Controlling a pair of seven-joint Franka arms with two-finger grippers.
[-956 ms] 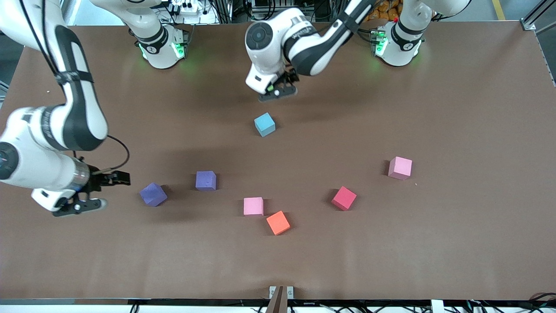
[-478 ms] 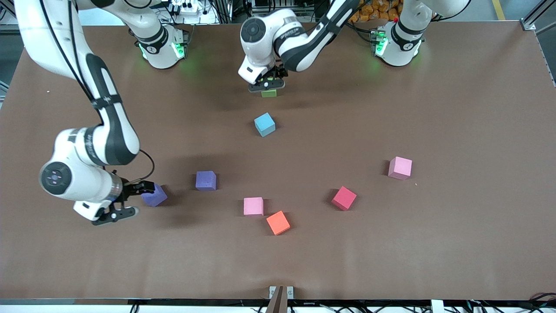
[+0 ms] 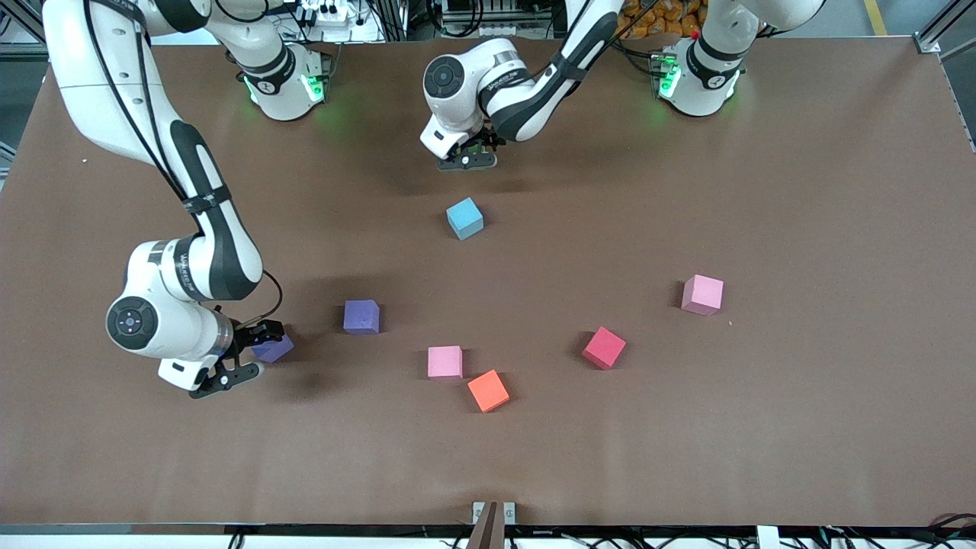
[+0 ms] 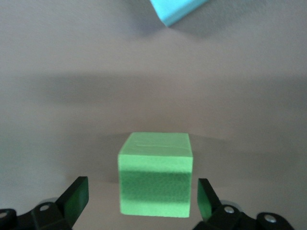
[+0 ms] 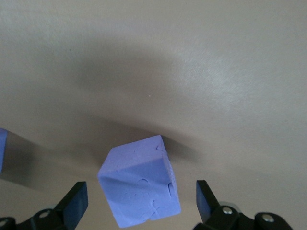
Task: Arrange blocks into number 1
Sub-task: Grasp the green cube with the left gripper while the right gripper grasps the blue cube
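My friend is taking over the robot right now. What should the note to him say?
Left gripper: open, above the green block, not closed yet.
Right gripper: open, above one purple block.
Second purple block lies beside that one; light blue block sits near the green one; red block is toward the middle of the table.
Done: no number 1 formed yet.
Left: grip both blocks, then line up all eight.

The left gripper (image 3: 467, 159) is hanging low at twelve o'clock, jaws spread; the right gripper (image 3: 242, 354) is hanging low at eight o'clock, jaws spread.
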